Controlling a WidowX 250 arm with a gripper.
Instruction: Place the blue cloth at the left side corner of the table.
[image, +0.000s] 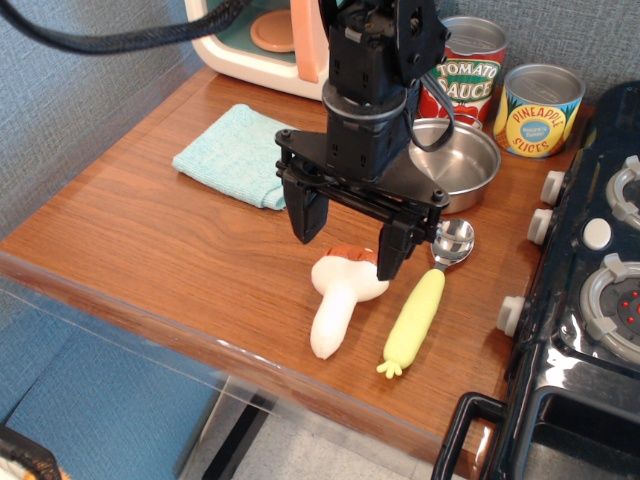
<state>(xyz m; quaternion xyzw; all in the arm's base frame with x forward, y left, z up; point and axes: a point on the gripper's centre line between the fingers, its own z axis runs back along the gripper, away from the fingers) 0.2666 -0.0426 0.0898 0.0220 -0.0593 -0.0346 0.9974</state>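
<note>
The blue cloth (235, 155) is a folded light turquoise towel lying flat on the brown wood-grain table (150, 250), toward its back left part. My gripper (348, 244) hangs to the right of the cloth, above the middle of the table. Its two black fingers (305, 212) point down and stand wide apart with nothing between them. The right edge of the cloth runs behind the left finger; whether they touch I cannot tell. A white toy mushroom (338, 300) lies just below the gripper.
A yellow-handled spoon (420, 315) lies right of the mushroom. A steel pot (462, 160) sits behind the arm, with a tomato sauce can (470, 70) and a pineapple can (540, 110) at the back. A black toy stove (590, 300) fills the right side. A white-and-orange toy (265, 40) stands at the back.
</note>
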